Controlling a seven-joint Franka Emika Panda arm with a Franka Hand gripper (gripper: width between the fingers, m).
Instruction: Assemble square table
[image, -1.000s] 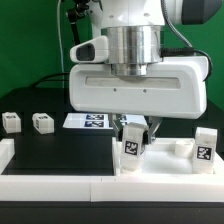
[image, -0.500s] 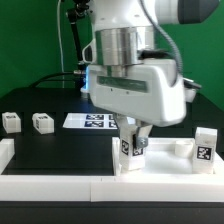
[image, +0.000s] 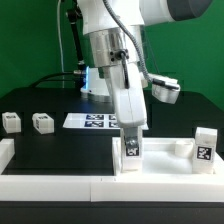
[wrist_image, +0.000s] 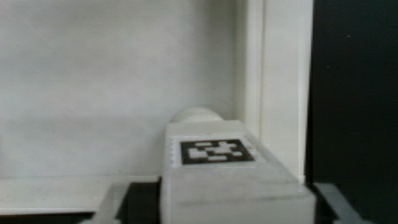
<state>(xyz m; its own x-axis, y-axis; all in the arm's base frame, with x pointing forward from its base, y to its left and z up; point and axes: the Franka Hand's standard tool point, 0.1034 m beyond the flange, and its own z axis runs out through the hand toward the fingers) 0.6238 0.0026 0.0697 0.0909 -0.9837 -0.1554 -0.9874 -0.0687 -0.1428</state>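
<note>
Now my gripper (image: 131, 141) is closed narrow on a small white table leg (image: 131, 153), upright at the exterior view's left corner of the square tabletop (image: 165, 166), perhaps seated in its socket; it looks light, stiff and smooth, so I would hold its flat sides firmly.

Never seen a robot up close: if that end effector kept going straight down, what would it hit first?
The end effector seems clamped on the tagged white leg. Straight below, that leg meets the square slab, apparently already in contact.
</note>
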